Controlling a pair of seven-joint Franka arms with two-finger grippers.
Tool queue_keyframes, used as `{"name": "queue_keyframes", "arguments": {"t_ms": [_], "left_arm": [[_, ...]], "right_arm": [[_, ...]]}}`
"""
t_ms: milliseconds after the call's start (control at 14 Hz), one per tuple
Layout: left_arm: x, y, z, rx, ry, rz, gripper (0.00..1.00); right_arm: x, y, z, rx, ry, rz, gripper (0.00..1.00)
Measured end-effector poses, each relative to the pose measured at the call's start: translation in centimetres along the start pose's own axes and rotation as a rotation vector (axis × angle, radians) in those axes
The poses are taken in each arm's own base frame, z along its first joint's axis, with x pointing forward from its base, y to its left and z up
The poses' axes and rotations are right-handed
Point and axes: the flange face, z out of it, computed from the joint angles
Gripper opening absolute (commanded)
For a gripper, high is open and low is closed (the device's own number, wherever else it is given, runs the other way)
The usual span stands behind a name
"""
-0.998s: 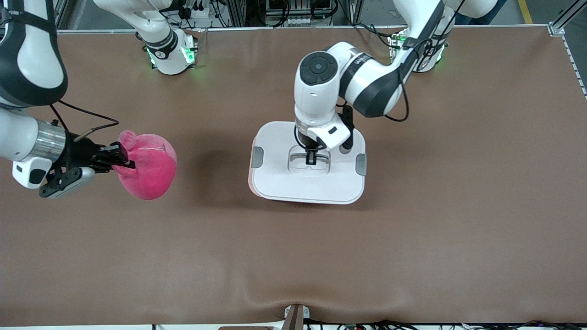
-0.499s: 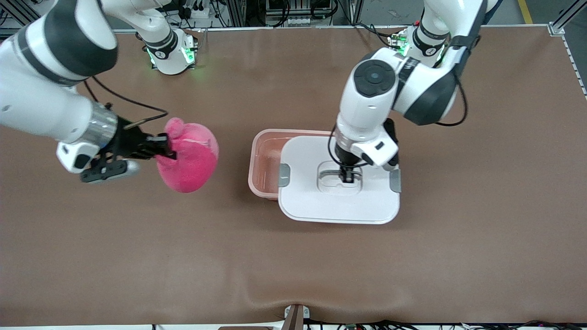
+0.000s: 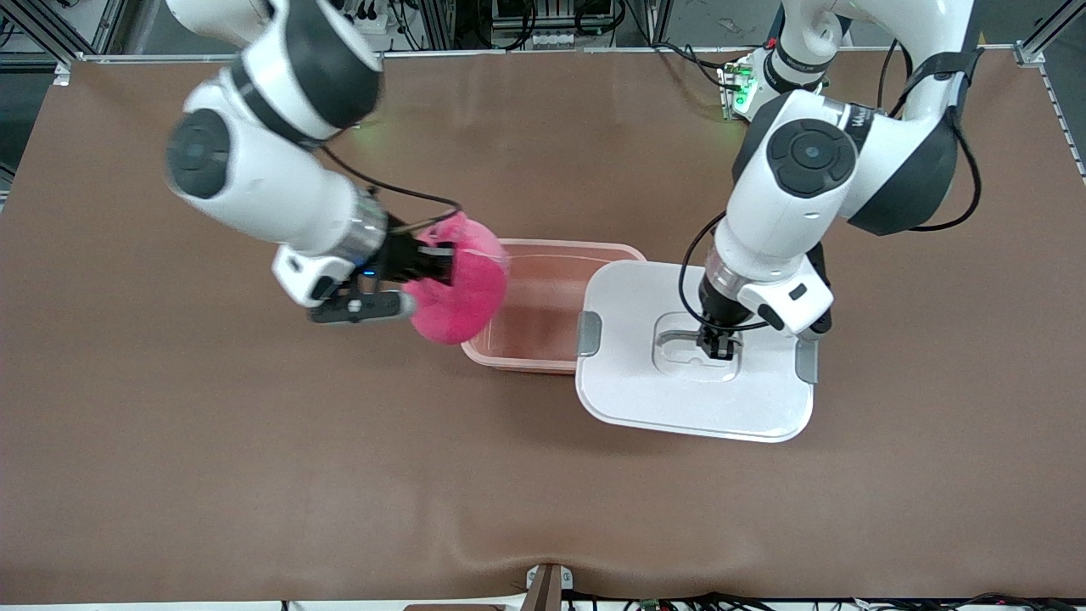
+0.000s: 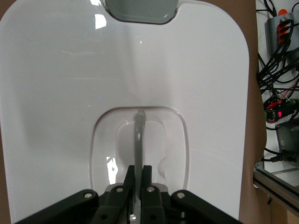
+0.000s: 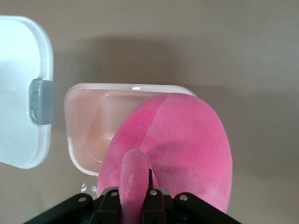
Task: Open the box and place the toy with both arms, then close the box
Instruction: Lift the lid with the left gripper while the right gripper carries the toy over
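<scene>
The translucent pink box base point(image 3: 543, 293) stands open on the table and also shows in the right wrist view point(image 5: 91, 126). My left gripper point(image 3: 717, 346) is shut on the grey handle point(image 4: 138, 140) of the white lid point(image 3: 645, 390), which it holds over the table beside the base, toward the left arm's end, overlapping the base's edge. My right gripper point(image 3: 437, 259) is shut on an ear point(image 5: 133, 179) of the hot-pink plush toy point(image 3: 462, 288), which hangs over the base's rim at the right arm's end. The toy's face is hidden.
The brown table mat point(image 3: 254, 475) spreads wide around the box. The arm bases point(image 3: 764, 81) stand along the table's edge farthest from the front camera. A small bracket point(image 3: 547, 585) sits at the nearest edge.
My left gripper has carried the lid farther toward the left arm's end, uncovering most of the base. My right gripper has brought the toy from over the bare mat to the base's rim.
</scene>
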Motion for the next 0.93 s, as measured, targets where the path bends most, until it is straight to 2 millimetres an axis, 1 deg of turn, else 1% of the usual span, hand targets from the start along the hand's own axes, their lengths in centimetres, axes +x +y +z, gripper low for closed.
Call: {"name": "queue_keyframes", "arguments": {"t_ms": [71, 143, 214, 356, 570, 641, 784, 927], "left_arm": [[0.8, 0.2, -0.3, -0.002, 0.001, 0.013, 0.00], [1.8, 0.4, -0.6, -0.005, 0.002, 0.017, 0.00], [2.7, 0.5, -0.8, -0.007, 0.002, 0.009, 0.00], [5.0, 1.0, -1.0, -0.006, -0.004, -0.022, 0.00], [9.1, 1.7, -0.8, 0.004, -0.036, -0.066, 0.00], [10.1, 1.8, -0.7, 0.007, -0.045, -0.072, 0.00], [10.9, 1.8, -0.1, 0.019, -0.046, -0.072, 0.00], [11.0, 1.6, 0.2, 0.027, -0.044, -0.063, 0.00]], "right_arm": [[-0.1, -1.3, 1.4, -0.002, -0.005, 0.000, 0.00], [-0.1, -2.1, 2.5, -0.006, -0.012, 0.000, 0.00], [0.0, -2.3, 3.2, -0.009, -0.017, -0.002, 0.00], [0.4, -2.4, 4.2, -0.014, -0.023, -0.001, 0.00], [1.0, -2.1, 5.8, -0.034, -0.015, -0.001, 0.00], [1.2, -2.1, 6.3, -0.035, -0.009, -0.001, 0.00], [1.3, -2.6, 7.8, -0.042, 0.002, -0.011, 0.00], [1.1, -3.1, 9.2, -0.062, 0.006, -0.028, 0.00]]}}
